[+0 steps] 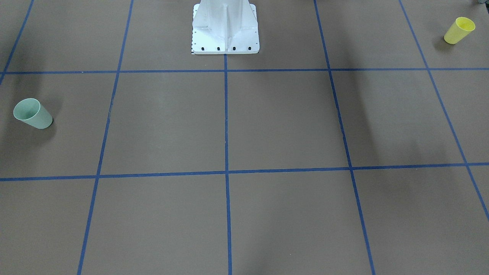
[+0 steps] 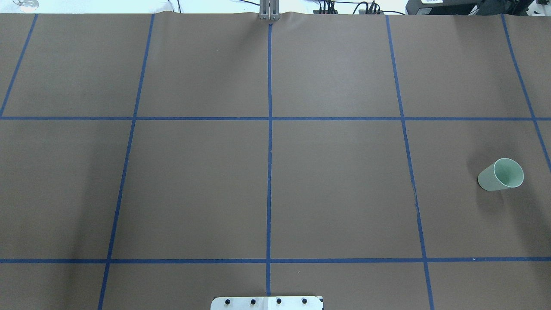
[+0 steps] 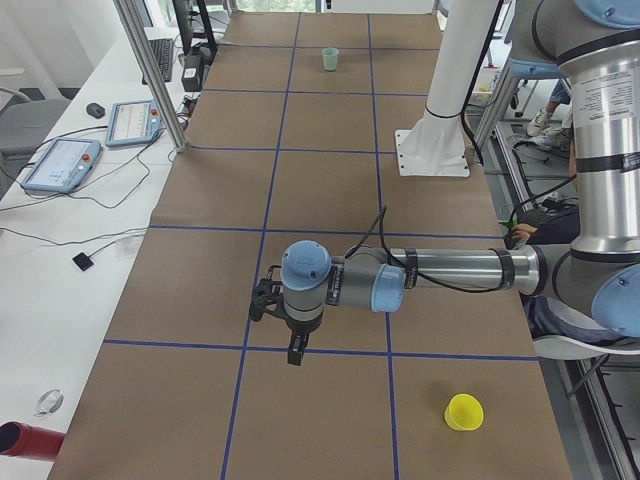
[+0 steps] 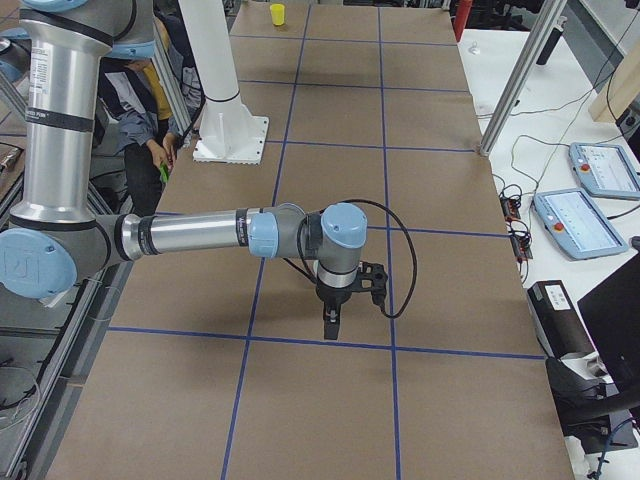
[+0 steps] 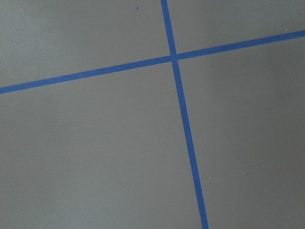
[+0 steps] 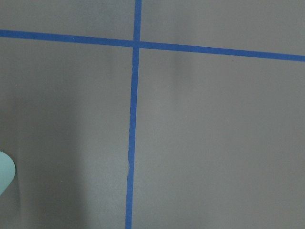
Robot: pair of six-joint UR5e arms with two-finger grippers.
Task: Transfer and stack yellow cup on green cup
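Note:
The yellow cup [image 1: 459, 30] stands upright, mouth up, near the table's end on my left side, close to the robot's edge; it also shows in the exterior left view [image 3: 464, 412] and far off in the exterior right view [image 4: 277, 13]. The green cup [image 1: 32, 113] stands upright near the opposite end [image 2: 501, 174], [image 3: 330, 59]; a sliver of it shows in the right wrist view [image 6: 5, 172]. My left gripper [image 3: 295, 355] hangs high over the table, well apart from the yellow cup. My right gripper [image 4: 330, 328] hangs high over the table too. Both show only in the side views, so I cannot tell open or shut.
The white pedestal base [image 1: 225, 32] stands at the robot's edge [image 2: 267, 302]. Blue tape lines [image 2: 269, 172] grid the brown table. Side benches hold teach pendants [image 3: 60, 165], [image 4: 590, 215] and cables. A person [image 4: 150, 100] sits behind the robot.

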